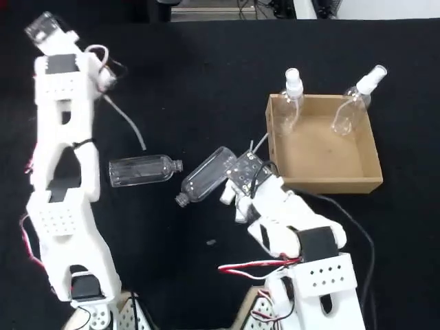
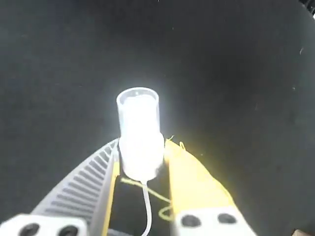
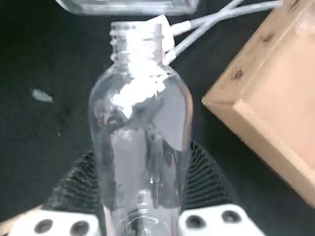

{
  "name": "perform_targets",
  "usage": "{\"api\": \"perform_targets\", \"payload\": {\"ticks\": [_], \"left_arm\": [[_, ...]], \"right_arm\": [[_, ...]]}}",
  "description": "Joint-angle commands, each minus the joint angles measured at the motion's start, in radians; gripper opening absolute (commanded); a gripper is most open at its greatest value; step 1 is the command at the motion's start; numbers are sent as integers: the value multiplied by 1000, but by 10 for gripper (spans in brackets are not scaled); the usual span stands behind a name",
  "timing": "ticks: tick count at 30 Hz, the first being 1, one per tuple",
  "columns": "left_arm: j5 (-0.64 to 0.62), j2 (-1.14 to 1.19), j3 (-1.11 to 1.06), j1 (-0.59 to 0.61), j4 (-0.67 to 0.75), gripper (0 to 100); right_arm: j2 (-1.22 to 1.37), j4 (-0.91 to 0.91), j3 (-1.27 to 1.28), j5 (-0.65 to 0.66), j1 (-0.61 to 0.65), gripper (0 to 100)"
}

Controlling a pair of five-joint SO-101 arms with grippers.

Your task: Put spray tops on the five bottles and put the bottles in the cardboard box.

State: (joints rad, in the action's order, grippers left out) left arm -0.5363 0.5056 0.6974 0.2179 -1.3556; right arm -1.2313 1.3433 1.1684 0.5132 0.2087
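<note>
Left gripper (image 2: 141,156), mine, upper left of the high view: closed on a white spray top (image 2: 139,123), whose thin tube runs back between the fingers. Right gripper (image 3: 142,169), mine, centre of the high view: clamped round a clear uncapped bottle (image 1: 206,175), neck hidden there by the gripper. Two spare uncapped bottles (image 1: 144,170): lying on the black table (image 1: 206,75), just left of the held one, not touching. Cardboard box (image 1: 323,184), right of the high view: holds a topped bottle (image 1: 290,103) and another topped bottle (image 1: 352,106) at its far wall.
</note>
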Motion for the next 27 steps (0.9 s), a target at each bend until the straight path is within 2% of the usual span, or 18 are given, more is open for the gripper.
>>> {"api": "perform_targets", "payload": {"ticks": [1, 7, 10, 16, 19, 22, 27], "left_arm": [[124, -71, 228, 41, -195, 30], [227, -75, 401, 31, -394, 30], [227, -75, 467, 36, -407, 30], [226, -83, 478, 31, -407, 29], [224, -175, 421, 28, -408, 29], [224, -356, 274, -12, -408, 29], [224, -704, -24, -147, -362, 30]], "right_arm": [[-15, -55, -41, -14, 94, 11], [-15, -173, -142, -232, 229, 11], [-15, -278, -101, -308, 267, 11], [-15, -437, -56, -376, 269, 11], [-15, -457, -56, -445, 269, 11], [-15, -457, -56, -497, 270, 11], [-15, -459, -56, -509, 270, 11]]}}
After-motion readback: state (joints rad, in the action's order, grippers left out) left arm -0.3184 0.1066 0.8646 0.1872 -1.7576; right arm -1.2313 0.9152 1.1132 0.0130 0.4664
